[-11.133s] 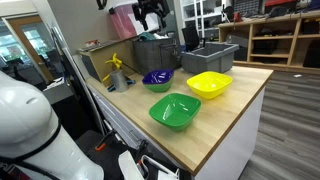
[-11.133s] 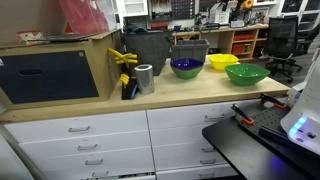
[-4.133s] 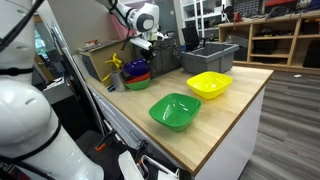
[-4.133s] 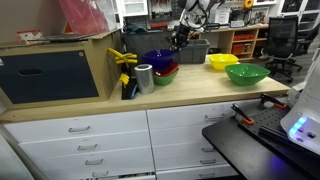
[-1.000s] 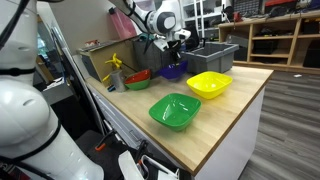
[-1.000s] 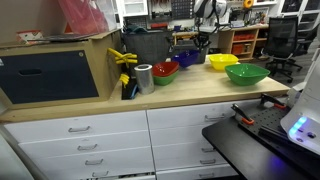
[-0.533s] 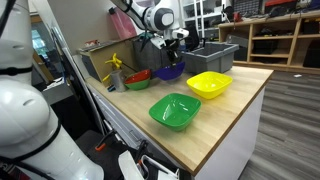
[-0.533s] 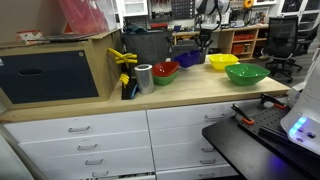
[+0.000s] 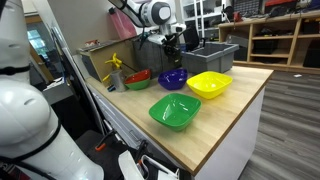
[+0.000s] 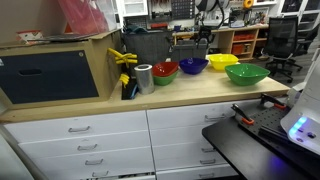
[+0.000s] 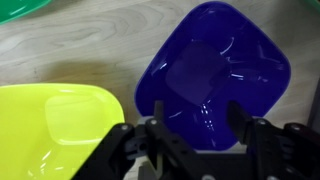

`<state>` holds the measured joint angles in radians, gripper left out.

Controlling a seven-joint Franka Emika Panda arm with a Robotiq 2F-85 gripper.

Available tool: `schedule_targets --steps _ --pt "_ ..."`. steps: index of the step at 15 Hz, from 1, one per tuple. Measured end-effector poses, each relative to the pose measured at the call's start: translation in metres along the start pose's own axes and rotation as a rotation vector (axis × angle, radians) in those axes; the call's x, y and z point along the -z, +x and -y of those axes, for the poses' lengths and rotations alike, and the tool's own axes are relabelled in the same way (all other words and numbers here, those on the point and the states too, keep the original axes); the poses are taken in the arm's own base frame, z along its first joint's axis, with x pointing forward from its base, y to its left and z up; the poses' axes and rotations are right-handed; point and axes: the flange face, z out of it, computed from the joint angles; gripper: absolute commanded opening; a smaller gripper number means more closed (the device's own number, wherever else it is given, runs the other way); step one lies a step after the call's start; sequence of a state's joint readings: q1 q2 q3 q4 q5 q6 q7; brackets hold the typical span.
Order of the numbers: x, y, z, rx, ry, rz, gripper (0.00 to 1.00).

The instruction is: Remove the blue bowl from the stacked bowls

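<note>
Two bowls: you've just set the blue bowl (image 9: pixel 172 78) down beside the red bowl (image 9: pixel 138 77); the unstacking looks done.
Gripper (image 11: pixel 192 125): lifted clear, jaws spread wide, holding nothing.

The blue bowl (image 9: pixel 172 78) (image 10: pixel 193 65) (image 11: pixel 215 70) is glossy dark blue-violet plastic with a rounded-square rim. It sits upright and open side up on the wooden counter (image 9: pixel 235 105), its flat square bottom showing pale reflections in the wrist view. It stands on its own just beside the red-orange bowl (image 9: pixel 138 76) (image 10: pixel 165 69) of the same shape, also upright; whether their rims touch cannot be told.
</note>
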<state>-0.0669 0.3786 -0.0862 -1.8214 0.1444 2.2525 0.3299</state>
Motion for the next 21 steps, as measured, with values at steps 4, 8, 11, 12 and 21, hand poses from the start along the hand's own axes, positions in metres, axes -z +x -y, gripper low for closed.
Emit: schedule_targets --steps 4,8,11,12,21 --pt "0.018 -0.016 0.028 0.133 0.01 0.013 1.0" --pt "0.044 -0.032 0.05 0.255 -0.007 0.062 1.0" --pt "0.069 -0.04 0.056 0.334 -0.045 0.119 1.0" --pt "0.079 -0.041 0.058 0.361 -0.055 0.135 1.0" --pt "0.18 -0.069 0.107 0.521 -0.077 0.203 1.0"
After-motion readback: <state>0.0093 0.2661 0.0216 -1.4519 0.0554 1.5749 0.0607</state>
